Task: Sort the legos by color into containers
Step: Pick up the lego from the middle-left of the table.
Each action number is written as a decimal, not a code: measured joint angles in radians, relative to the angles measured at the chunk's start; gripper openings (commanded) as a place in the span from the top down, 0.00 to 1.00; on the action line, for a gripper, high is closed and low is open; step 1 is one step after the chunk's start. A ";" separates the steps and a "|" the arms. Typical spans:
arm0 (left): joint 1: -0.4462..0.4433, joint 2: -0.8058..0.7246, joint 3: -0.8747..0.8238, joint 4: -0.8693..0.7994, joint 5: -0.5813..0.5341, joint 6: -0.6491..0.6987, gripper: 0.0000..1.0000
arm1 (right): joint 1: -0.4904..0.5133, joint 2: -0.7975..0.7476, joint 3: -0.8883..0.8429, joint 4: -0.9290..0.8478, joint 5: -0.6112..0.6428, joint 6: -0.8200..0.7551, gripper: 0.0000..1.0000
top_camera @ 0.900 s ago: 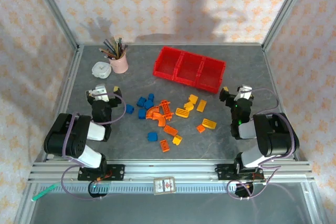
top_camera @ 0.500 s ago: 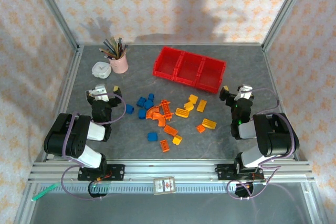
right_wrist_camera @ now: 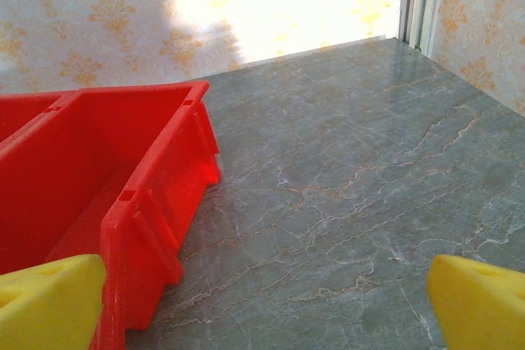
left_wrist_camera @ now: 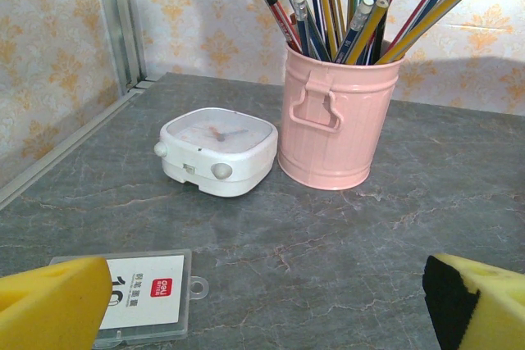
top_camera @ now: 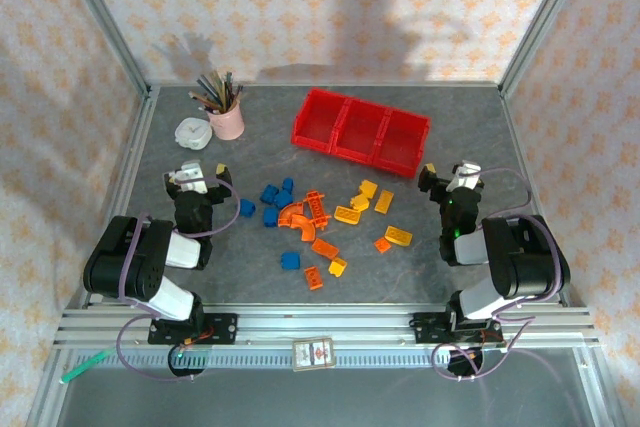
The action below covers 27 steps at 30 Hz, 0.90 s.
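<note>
Legos point(top_camera: 295, 217), glossy plastic, strew the veined grey desk point(top_camera: 250, 277); joined red bins point(top_camera: 362, 152) stand farther; left fingers point(left_wrist_camera: 49, 301) and right fingers point(right_wrist_camera: 49, 297) spread wide.

Robot test cell in a lab, not a lived-in room. Enclosure: bare aluminium posts point(top_camera: 105, 22) holding flat wall panels point(top_camera: 300, 7) printed with a cream-and-orange wallpaper pattern, standing like a backdrop. Work surface is a grey stone-look tabletop point(top_camera: 480, 137). Two black-and-white robot arms, left arm point(top_camera: 140, 267) and right arm point(top_camera: 510, 262), bolted to a slotted aluminium rail point(top_camera: 330, 322) at the near edge, purple cables point(top_camera: 122, 347) looping loose below it. A few props on the table: pink pencil cup point(top_camera: 228, 122), small white clock point(top_camera: 192, 133), row of red bins point(top_camera: 352, 153), scattered plastic bricks point(top_camera: 300, 217).
</note>
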 measured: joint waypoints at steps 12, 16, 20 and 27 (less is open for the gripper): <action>0.000 -0.004 0.000 -0.001 -0.002 0.000 0.00 | 0.000 0.000 0.000 0.001 -0.001 0.000 0.00; 0.000 -0.077 0.001 -0.040 -0.005 0.000 0.00 | 0.000 -0.035 0.003 -0.038 -0.001 0.000 0.00; 0.000 -0.182 0.024 -0.119 -0.007 -0.005 0.00 | 0.000 -0.142 0.039 -0.151 0.000 0.004 0.00; 0.000 -0.371 0.060 -0.304 -0.035 -0.113 0.00 | 0.000 -0.336 0.141 -0.402 0.005 0.136 0.00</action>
